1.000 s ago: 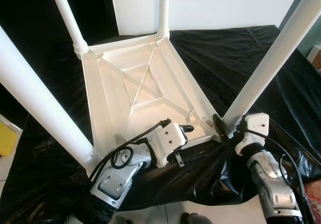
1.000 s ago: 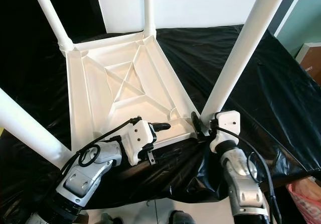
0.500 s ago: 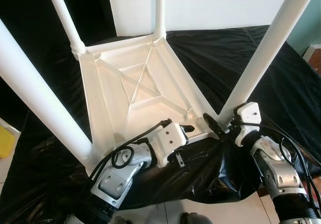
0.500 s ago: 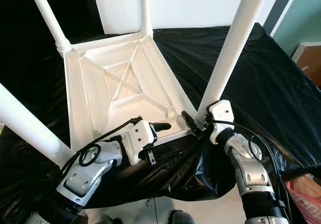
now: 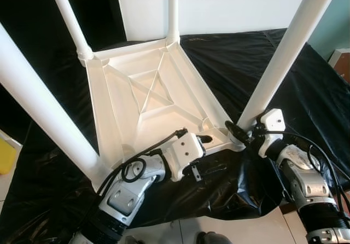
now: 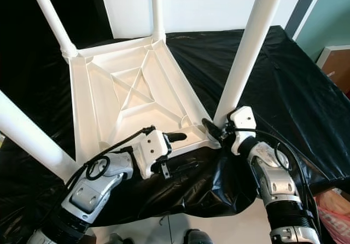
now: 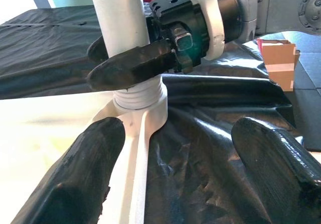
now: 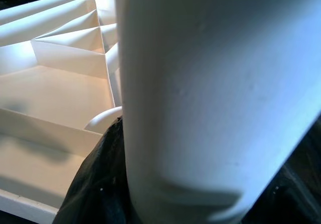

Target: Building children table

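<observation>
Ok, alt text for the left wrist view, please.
The right gripper grips a white table leg just above its threaded collar at the corner of the upside-down white tabletop. In front, the left gripper has its jaws open over black plastic sheeting.

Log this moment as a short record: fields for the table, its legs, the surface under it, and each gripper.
table: white plastic tabletop, lying upside down, ribbed underside up
legs: four white legs fitted at the corners, pointing up
near-right leg: clamped just above its threaded socket
surface: black plastic sheet
right gripper: shut on the near-right leg
left gripper: open, at the tabletop's near edge, fingers pointing toward that leg
</observation>
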Tool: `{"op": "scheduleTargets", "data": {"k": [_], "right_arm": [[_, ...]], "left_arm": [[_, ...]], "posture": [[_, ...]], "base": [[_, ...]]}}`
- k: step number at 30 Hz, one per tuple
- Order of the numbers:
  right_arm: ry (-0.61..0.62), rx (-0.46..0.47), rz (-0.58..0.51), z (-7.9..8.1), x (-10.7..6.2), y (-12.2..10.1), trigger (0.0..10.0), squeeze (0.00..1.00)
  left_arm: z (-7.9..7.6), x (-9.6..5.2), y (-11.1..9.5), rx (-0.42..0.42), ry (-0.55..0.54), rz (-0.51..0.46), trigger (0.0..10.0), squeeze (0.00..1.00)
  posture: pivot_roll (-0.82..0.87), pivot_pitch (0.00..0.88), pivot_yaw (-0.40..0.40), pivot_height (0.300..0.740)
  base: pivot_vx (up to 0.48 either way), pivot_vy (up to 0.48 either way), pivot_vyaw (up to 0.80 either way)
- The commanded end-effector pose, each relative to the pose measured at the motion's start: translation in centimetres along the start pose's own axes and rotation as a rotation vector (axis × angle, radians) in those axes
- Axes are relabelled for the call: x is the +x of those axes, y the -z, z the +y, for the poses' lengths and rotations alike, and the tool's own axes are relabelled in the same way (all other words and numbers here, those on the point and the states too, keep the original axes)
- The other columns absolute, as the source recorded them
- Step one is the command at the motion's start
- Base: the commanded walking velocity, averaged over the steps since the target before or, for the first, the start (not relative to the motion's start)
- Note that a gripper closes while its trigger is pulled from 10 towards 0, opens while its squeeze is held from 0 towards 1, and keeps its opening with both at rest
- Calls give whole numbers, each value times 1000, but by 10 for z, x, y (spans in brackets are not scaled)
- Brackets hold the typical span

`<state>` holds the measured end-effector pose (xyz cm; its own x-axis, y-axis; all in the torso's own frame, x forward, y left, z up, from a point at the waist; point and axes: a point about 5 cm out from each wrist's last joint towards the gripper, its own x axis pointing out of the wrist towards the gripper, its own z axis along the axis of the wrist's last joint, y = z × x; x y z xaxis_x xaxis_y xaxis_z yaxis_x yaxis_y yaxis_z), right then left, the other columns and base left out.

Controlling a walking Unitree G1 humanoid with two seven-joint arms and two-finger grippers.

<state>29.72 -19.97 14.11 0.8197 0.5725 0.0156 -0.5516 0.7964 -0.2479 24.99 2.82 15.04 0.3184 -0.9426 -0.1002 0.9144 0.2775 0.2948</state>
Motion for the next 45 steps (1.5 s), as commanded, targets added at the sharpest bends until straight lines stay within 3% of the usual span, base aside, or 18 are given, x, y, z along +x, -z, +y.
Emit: {"op": "scheduleTargets", "data": {"k": [1, 2, 6, 11, 13, 24, 30, 36, 45], "right_arm": [[-46, -35, 56, 7, -3, 9, 2745, 0], [-31, -19, 64, 7, -5, 12, 10000, 0], [25, 22, 71, 8, -10, 16, 10000, 0], [143, -52, 149, 8, -12, 24, 10000, 0], [190, -40, 162, 9, -13, 26, 10000, 0], [548, 81, 205, 25, -19, 35, 10000, 0], [801, 198, 235, 48, -13, 39, 10000, 0], [814, 263, 219, 60, -5, 35, 10000, 0], [827, 229, 184, 60, -5, 28, 10000, 0]], "left_arm": [[0, 0, 3, 2, -14, 18, 10000, 0], [0, 0, 3, 1, -13, 16, 10000, 0], [-1, 0, 3, -1, -9, 15, 10000, 0], [-3, 1, 4, -8, -2, 14, 10000, 0], [-4, 2, 4, -11, 0, 12, 10000, 0], [-4, 2, 4, -8, 18, 14, 10000, 0], [-3, 1, 5, -2, 22, 17, 10000, 0], [-3, 1, 4, 0, 25, 15, 10000, 0], [-3, 0, 4, 3, 30, 19, 10000, 0]], "posture": [[-140, 115, 19, 740], [-141, 118, 19, 740], [-144, 122, 19, 740], [-152, 122, 16, 740], [-154, 122, 19, 740], [-165, 117, 27, 740], [-162, 107, 32, 740], [-161, 104, 36, 740], [-158, 102, 38, 740]], "base": [[0, 0, 0], [0, 0, 0], [0, 0, 0], [0, 0, 0], [0, 0, 0], [0, 0, 0], [0, 0, 0], [0, 0, 0], [0, 0, 0]]}}
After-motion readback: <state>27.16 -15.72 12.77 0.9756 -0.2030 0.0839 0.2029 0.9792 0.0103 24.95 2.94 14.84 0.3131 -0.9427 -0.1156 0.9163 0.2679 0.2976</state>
